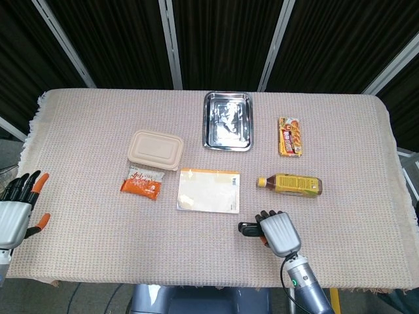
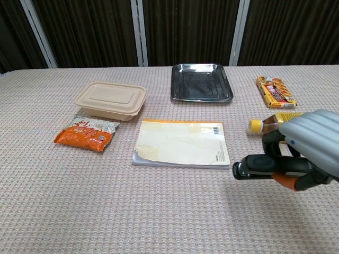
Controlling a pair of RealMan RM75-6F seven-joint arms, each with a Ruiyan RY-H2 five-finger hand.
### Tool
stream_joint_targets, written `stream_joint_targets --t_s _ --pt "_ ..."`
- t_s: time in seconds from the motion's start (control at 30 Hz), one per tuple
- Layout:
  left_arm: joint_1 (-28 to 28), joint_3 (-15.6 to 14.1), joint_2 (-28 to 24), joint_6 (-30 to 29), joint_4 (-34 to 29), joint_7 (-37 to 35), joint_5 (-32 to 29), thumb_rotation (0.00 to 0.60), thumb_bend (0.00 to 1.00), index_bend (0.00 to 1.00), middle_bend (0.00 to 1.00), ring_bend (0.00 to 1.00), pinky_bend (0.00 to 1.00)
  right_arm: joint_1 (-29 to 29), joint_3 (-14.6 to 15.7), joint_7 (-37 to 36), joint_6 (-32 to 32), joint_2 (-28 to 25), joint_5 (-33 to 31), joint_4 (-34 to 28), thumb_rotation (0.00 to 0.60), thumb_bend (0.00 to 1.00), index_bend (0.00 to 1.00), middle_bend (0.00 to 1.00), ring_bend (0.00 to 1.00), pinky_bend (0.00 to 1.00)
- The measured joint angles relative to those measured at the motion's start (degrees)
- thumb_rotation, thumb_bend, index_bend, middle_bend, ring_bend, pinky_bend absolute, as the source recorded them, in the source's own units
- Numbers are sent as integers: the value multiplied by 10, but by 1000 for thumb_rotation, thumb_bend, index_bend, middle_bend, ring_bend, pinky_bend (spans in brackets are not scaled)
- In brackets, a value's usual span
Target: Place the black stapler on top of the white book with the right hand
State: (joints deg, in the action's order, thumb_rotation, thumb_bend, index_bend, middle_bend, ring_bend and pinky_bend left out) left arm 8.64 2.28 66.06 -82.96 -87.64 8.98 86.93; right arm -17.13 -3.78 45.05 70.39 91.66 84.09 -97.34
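From the head view, the right hand (image 1: 279,233) sits near the table's near edge, just right of the white book's (image 1: 208,190) near right corner, fingers wrapped round the black stapler (image 1: 249,229). Only the stapler's left tip pokes out past the fingers; the rest is hidden under the hand's back. The left hand (image 1: 16,214) is at the far left, off the table (image 1: 85,144), empty with fingers spread, its lower part cut off by the frame.

From the chest view, the right hand (image 2: 304,151) grips the black stapler (image 2: 270,167), held level and clear of the cloth, its nose just right of the white book (image 2: 181,143) and not over it. The hand covers most of the bottle (image 2: 265,123); only cap and neck show. The left hand is out of frame here
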Motion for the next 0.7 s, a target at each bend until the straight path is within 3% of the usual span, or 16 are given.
stream_joint_targets --t_s 0.3,0.7 --pt "6 3 0 15 4 -4 -12 600 309 0 0 0 97 -62 -49 73 -56 54 -73 -10 600 427 687 517 579 726" --pt "19 8 4 50 8 2 -39 600 310 0 0 0 99 -153 -112 128 -106 118 -180 22 600 425 683 517 579 727"
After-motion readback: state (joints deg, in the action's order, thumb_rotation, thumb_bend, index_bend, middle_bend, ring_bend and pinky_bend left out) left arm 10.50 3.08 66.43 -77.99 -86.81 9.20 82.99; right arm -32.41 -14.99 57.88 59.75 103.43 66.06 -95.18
